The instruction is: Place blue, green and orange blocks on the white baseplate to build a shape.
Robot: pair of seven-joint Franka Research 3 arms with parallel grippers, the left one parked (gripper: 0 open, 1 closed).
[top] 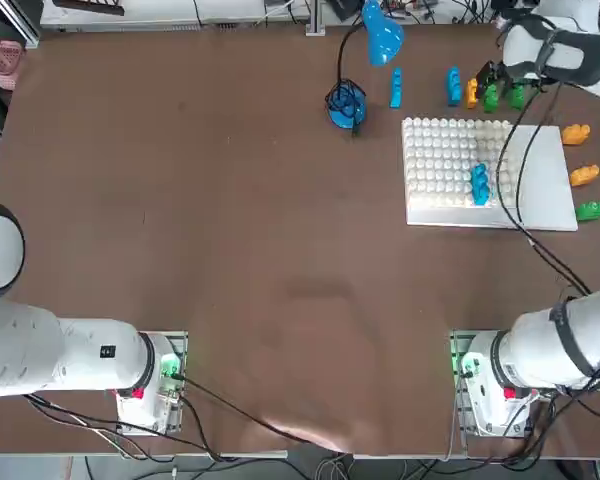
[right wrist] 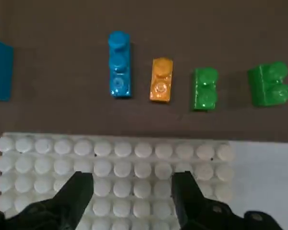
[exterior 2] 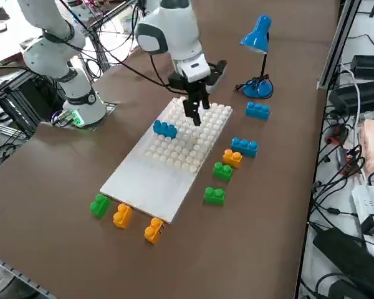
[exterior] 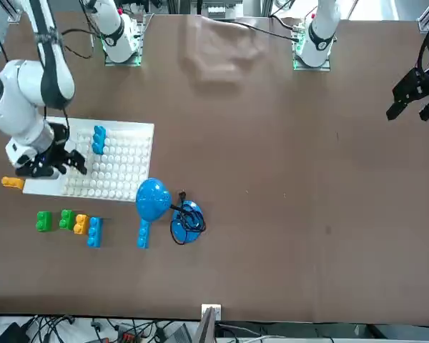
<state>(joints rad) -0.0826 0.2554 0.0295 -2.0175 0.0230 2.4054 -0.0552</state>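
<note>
While the right gripper [right wrist: 129, 191] hovers empty, fingers apart, over the white baseplate [right wrist: 134, 163], you find the orange block [right wrist: 161, 80] just beyond its edge; it looks light, stiff and slippery, so pinch its flat sides.

White studded baseplate [top: 450, 160], smooth white margin. Blue brick [top: 479, 183] on studs. Loose blocks blue [right wrist: 119, 64], orange [right wrist: 161, 80], green [right wrist: 205, 89]. Brown table [top: 230, 250]. Blue lamp [top: 380, 38].

Overhead, front and raised right-side cameras all took in the counter [top: 230, 250]. The wrist camera sat close above the baseplate [right wrist: 259, 163], which all views shared.
</note>
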